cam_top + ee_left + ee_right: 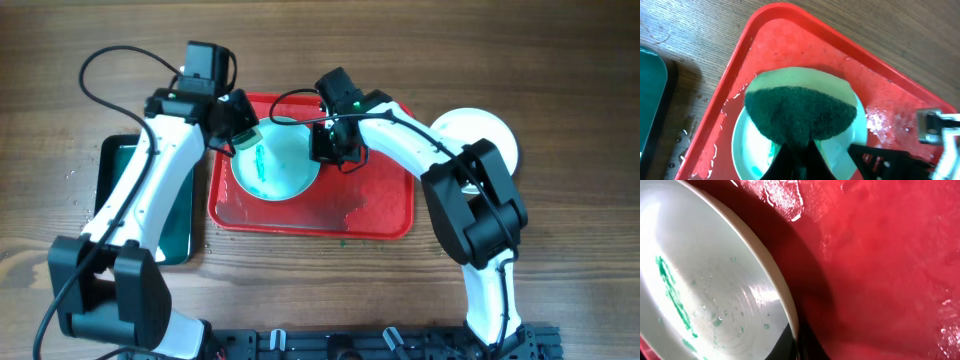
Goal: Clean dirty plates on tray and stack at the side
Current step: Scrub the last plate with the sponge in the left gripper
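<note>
A pale cyan plate [275, 162] with a teal-green smear sits tilted at the back left of the red tray [370, 215]. My right gripper [326, 148] is shut on the plate's right rim [785, 305], one finger inside and one outside, lifting that edge. My left gripper [243, 130] is shut on a dark green sponge [800, 115] and holds it over the plate's far left edge [752, 150]. Clean white plates [480, 135] lie on the table right of the tray.
A black basin with a green inside [125, 200] stands left of the tray. The tray floor [880, 255] is wet, with water streaks. Bare wooden table [560, 60] lies at the back and far right.
</note>
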### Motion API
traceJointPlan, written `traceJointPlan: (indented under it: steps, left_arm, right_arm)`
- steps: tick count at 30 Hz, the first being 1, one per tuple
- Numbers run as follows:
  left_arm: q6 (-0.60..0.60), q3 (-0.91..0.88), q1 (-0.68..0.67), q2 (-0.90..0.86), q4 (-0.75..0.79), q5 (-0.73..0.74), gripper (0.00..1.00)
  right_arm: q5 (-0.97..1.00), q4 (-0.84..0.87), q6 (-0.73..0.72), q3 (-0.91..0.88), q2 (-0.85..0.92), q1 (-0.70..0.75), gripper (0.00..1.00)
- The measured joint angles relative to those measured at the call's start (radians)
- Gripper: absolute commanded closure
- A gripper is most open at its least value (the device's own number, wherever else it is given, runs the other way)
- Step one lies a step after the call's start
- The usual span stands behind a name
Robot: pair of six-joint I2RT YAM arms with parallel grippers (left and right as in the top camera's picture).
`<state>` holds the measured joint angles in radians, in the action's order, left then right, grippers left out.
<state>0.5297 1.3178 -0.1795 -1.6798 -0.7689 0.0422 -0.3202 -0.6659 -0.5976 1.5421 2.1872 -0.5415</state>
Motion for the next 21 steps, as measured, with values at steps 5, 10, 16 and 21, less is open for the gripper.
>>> traceJointPlan:
  steps: [5,10,16,21]
  left_arm:
    - [-0.04,-0.079,-0.044,-0.083,0.098,-0.069,0.96]
    - [-0.189,-0.147,-0.075,-0.212,0.179,-0.09,0.96]
    - [-0.299,-0.15,-0.069,-0.227,0.183,-0.04,0.96]
    - [-0.482,-0.15,-0.062,-0.231,0.084,0.228,0.96]
  right_arm:
    - [-0.047,0.043,0.033,-0.02,0.0,0.015,0.96]
    - [-0.05,0.06,0.053,-0.023,0.0,0.015,0.96]
    - [-0.05,0.063,0.053,-0.024,0.0,0.015,0.96]
    - [-0.05,0.065,0.059,-0.025,0.0,0.016,0.96]
